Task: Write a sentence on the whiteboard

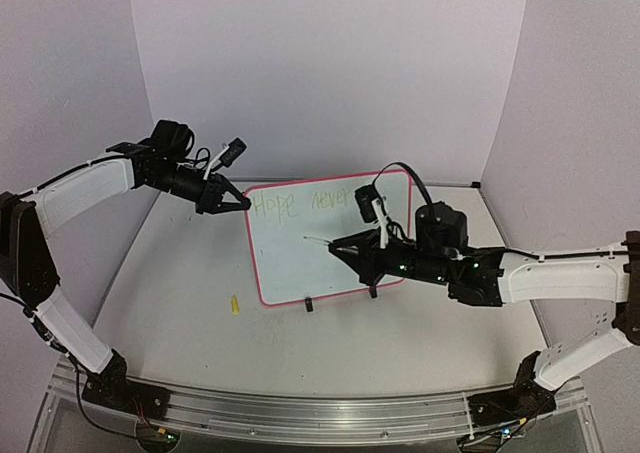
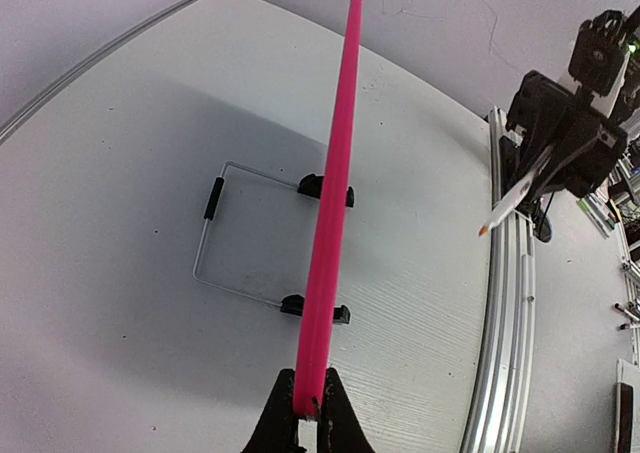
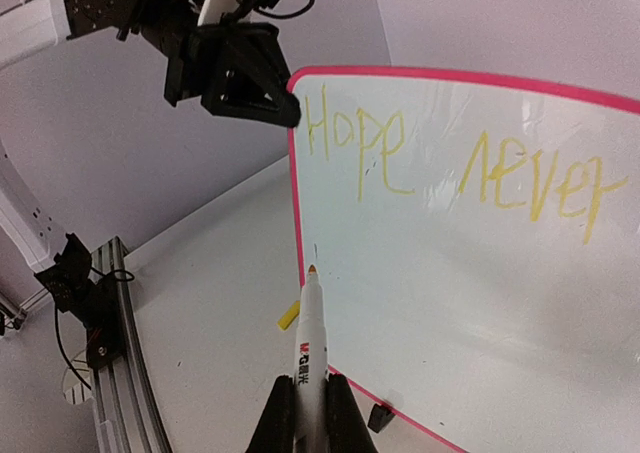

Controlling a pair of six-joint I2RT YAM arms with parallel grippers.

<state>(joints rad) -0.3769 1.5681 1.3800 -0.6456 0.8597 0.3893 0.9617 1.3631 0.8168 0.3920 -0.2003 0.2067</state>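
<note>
The whiteboard [image 1: 300,253] with its red-pink frame stands tilted on two black clip feet at mid-table. The sentence [image 1: 312,203] in faint yellow reads "Hope never" on one line, clearer in the right wrist view [image 3: 450,168]. My left gripper [image 1: 238,202] is shut on the board's top left frame edge [image 2: 335,183]. My right gripper [image 1: 345,247] is shut on a white marker [image 3: 312,343], its orange tip [image 3: 312,270] close to the board's left part, below "Hope"; touching or not I cannot tell.
A yellow marker cap [image 1: 235,304] lies on the table left of the board, also in the right wrist view [image 3: 288,317]. A thin wire stand [image 2: 235,228] lies behind the board. An aluminium rail [image 1: 300,413] runs along the near table edge. Walls close in at the back and sides.
</note>
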